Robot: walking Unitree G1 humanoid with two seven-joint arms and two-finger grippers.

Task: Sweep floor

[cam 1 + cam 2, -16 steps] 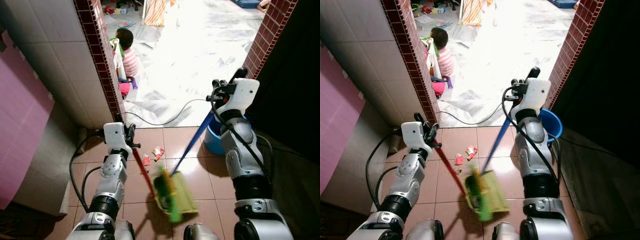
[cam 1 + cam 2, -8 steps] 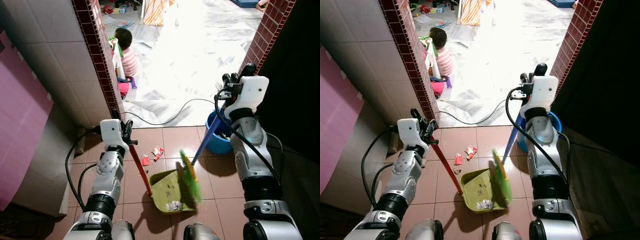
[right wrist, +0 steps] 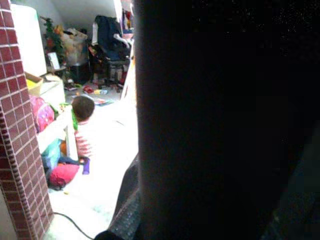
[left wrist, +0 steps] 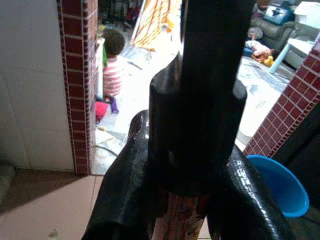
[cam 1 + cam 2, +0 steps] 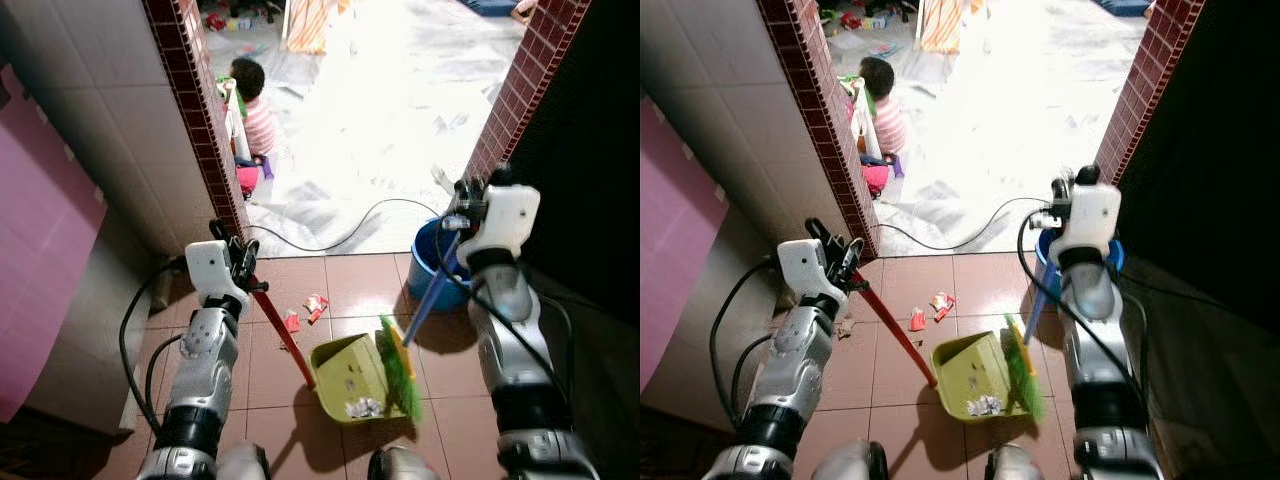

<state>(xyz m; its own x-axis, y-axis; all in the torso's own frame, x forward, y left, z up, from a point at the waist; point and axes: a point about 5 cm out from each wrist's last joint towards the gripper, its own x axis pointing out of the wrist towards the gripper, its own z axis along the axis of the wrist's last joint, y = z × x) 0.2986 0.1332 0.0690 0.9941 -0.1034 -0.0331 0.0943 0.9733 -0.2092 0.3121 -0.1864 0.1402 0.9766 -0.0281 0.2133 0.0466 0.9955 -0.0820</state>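
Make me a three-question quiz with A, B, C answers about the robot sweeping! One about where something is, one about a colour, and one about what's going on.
1. Where is the white crumpled scrap?
A. in the dustpan
B. in the bucket
C. by the brick pillar

2. What colour is the dustpan?
A. blue
B. yellow-green
C. pink

3. What is the left gripper doing?
A. hanging open
B. holding the bucket
C. gripping the dustpan's red handle

Answers:
1. A, the scrap lies on the pan's floor, next to the green broom head.
2. B, the pan is yellow-green; the blue thing is the bucket behind the right arm.
3. C, its fingers are shut round the top of the red handle, while the right gripper holds the broom's blue stick.
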